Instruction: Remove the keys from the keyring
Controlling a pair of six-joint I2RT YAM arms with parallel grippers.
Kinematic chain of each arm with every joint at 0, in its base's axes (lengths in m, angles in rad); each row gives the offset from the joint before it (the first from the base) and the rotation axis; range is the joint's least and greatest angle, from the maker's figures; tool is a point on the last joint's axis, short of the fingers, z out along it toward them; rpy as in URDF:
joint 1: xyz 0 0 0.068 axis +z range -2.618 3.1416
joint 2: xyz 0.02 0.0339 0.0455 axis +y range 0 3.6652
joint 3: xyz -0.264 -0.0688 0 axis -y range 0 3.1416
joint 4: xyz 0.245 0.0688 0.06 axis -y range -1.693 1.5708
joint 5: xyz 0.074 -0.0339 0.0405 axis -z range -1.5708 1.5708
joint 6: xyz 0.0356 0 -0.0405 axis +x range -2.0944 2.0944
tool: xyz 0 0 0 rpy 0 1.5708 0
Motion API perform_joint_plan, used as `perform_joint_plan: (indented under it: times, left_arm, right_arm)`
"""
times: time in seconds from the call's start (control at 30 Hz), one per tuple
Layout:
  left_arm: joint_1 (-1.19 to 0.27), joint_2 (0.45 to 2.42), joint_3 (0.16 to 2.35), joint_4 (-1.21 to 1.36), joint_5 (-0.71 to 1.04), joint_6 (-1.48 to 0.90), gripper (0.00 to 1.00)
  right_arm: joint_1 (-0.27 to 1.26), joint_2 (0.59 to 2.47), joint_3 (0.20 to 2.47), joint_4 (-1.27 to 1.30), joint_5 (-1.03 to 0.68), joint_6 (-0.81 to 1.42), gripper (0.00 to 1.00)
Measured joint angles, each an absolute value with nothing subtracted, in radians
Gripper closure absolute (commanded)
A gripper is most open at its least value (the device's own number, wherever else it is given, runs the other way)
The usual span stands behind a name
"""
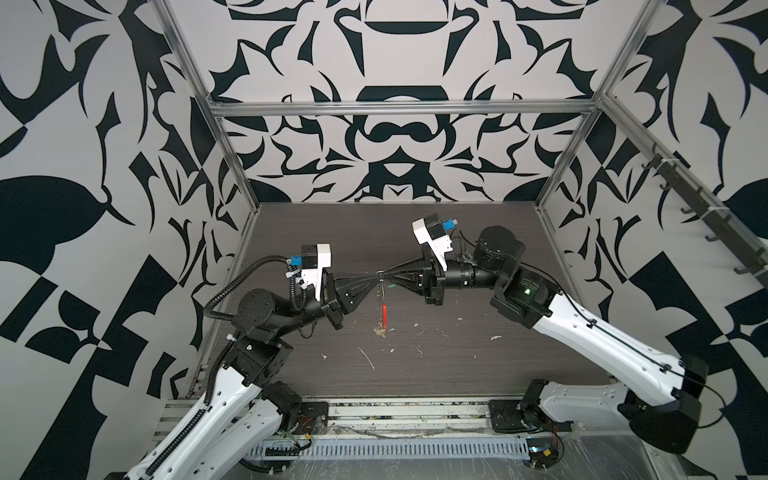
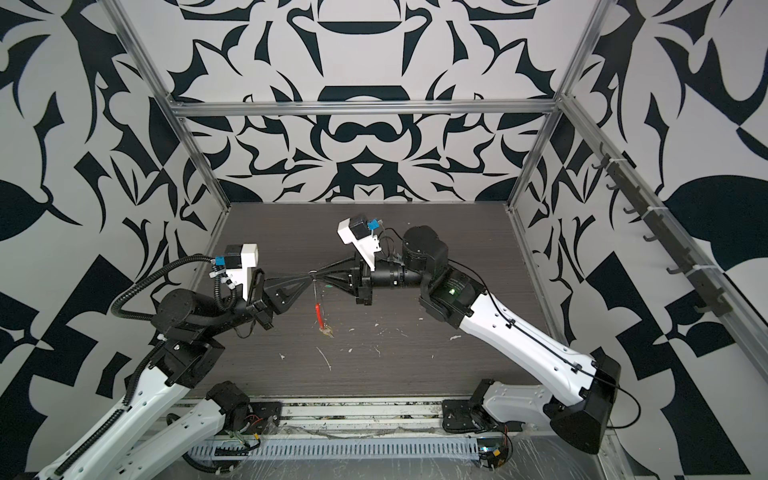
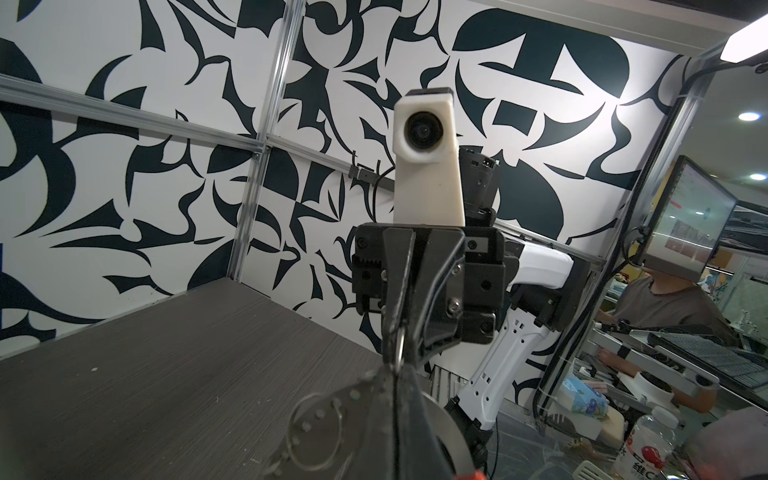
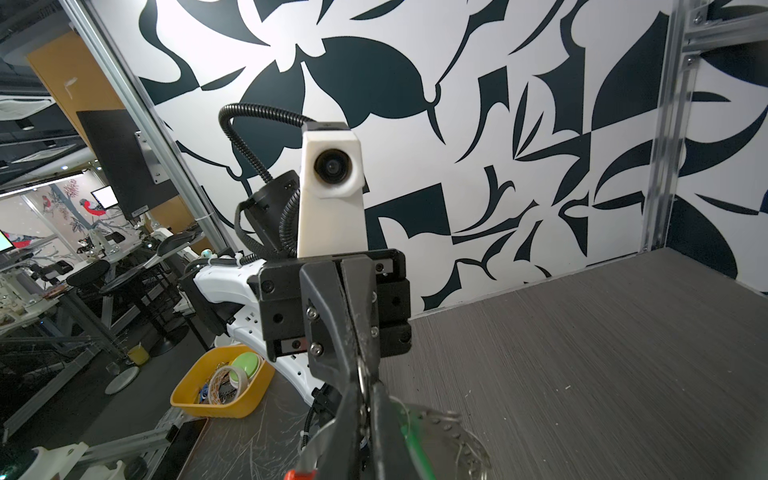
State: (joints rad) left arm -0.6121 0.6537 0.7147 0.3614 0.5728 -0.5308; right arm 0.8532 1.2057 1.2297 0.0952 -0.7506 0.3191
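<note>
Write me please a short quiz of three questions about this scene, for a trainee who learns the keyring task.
1. True or false: the keyring lies flat on the table.
2. The sleeve on the keyring is: A blue, B red, C white.
3. Which key hangs at the keyring's lower end?
Key: 1 false, it hangs where the left gripper and the right gripper meet, both shut. 2 B. 3 the yellow key.

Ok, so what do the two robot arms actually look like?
The left arm and right arm have white shells over black joints. They end in black tapered jaws. Each wrist carries a white camera housing. A ribbed black cable runs along the left.
</note>
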Motion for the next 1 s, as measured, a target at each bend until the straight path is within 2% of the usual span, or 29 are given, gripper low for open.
perform_joint_plan:
  times: [0.07, 0.3, 0.33, 0.43, 0.5, 0.63, 0.8, 1.0]
  left_arm:
    - [-0.612, 0.654, 0.715, 0.360, 0.568, -0.531, 1.00]
    - [-0.612, 0.654, 0.715, 0.353, 0.562, -0.531, 1.00]
    - [-0.612, 0.654, 0.715, 0.349, 0.561, -0.531, 0.93]
    - [-0.612, 0.651, 0.715, 0.315, 0.551, -0.523, 0.62]
    - [-0.612, 0.649, 0.720, 0.278, 0.541, -0.515, 0.57]
    - [-0.612, 0.651, 0.770, 0.163, 0.540, -0.488, 0.55]
    - [-0.612, 0.712, 0.898, -0.002, 0.594, -0.441, 0.65]
    - [-0.612, 0.814, 1.002, -0.156, 0.696, -0.392, 0.69]
  right_arm:
    - [0.853, 1.205, 1.230, 0.095, -0.750, 0.320, 1.00]
    - [0.853, 1.205, 1.230, 0.090, -0.746, 0.318, 1.00]
    - [0.853, 1.205, 1.230, 0.086, -0.743, 0.316, 1.00]
    - [0.854, 1.200, 1.230, 0.045, -0.731, 0.306, 1.00]
    - [0.854, 1.194, 1.230, -0.004, -0.720, 0.290, 1.00]
    - [0.854, 1.180, 1.236, -0.119, -0.704, 0.252, 1.00]
    - [0.846, 1.184, 1.301, -0.289, -0.696, 0.185, 1.00]
    - [0.836, 1.197, 1.395, -0.421, -0.699, 0.114, 1.00]
